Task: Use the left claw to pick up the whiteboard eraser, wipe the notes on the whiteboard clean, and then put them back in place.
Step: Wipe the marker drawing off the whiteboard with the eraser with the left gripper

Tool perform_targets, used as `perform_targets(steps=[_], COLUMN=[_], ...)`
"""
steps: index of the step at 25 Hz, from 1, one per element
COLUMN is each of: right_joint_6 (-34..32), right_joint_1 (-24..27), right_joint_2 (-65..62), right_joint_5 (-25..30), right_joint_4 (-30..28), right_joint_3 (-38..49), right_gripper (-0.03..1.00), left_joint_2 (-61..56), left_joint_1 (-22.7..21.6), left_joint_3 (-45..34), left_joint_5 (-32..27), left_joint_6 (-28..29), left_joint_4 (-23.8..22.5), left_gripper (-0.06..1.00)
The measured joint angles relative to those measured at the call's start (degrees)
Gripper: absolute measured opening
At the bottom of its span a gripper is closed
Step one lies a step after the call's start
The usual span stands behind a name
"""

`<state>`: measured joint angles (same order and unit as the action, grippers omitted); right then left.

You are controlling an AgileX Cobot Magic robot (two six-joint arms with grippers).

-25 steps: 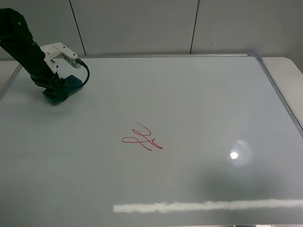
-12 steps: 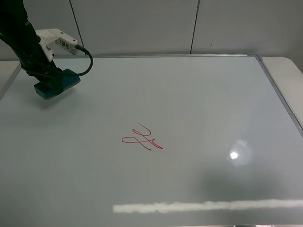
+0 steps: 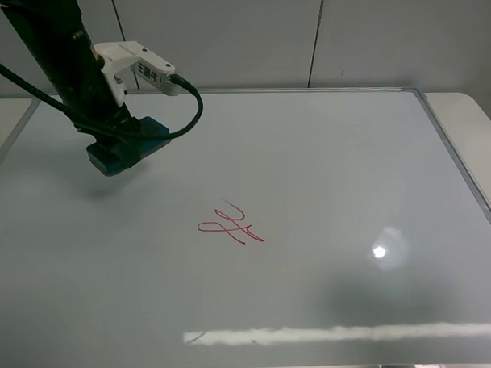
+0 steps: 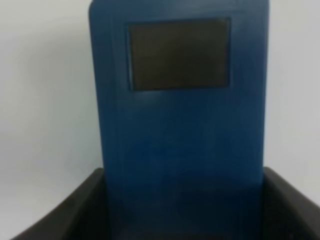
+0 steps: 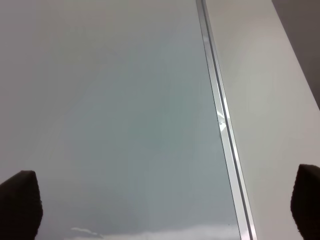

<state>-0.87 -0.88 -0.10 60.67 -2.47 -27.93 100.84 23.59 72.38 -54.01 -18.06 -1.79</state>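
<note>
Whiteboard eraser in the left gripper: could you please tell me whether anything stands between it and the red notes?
Nothing visible does. The left gripper holds the whiteboard eraser behind and left of the notes in the high view, and only bare whiteboard lies between them.

whiteboard eraser (image 4: 182,130) blurred, end cropped | right claw (image 5: 162,205) mostly cropped

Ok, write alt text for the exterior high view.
The left claw grips the teal whiteboard eraser over the far-left part of the whiteboard. The red notes sit unwiped near the board's middle, apart from the eraser.
</note>
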Motion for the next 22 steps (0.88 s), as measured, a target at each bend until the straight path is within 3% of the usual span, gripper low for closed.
perform_targets(steps=[8,14,22], right_joint_6=[0.0,0.0,0.0], right_joint_1=[0.0,0.0,0.0], right_joint_2=[0.0,0.0,0.0], right_joint_5=[0.0,0.0,0.0], right_joint_4=[0.0,0.0,0.0], right_joint_3=[0.0,0.0,0.0], right_gripper=[0.99,0.99,0.99], left_joint_2=[-5.5,-5.3,1.3], left_joint_1=[13.9,25.6,31.5], left_joint_3=[-9.7,-13.0,-13.2], left_joint_5=[2.8,11.7,21.7], left_joint_6=[6.5,10.3,12.3], left_joint_4=[-0.1,-0.1,1.8], left_gripper=[0.56,0.56,0.56])
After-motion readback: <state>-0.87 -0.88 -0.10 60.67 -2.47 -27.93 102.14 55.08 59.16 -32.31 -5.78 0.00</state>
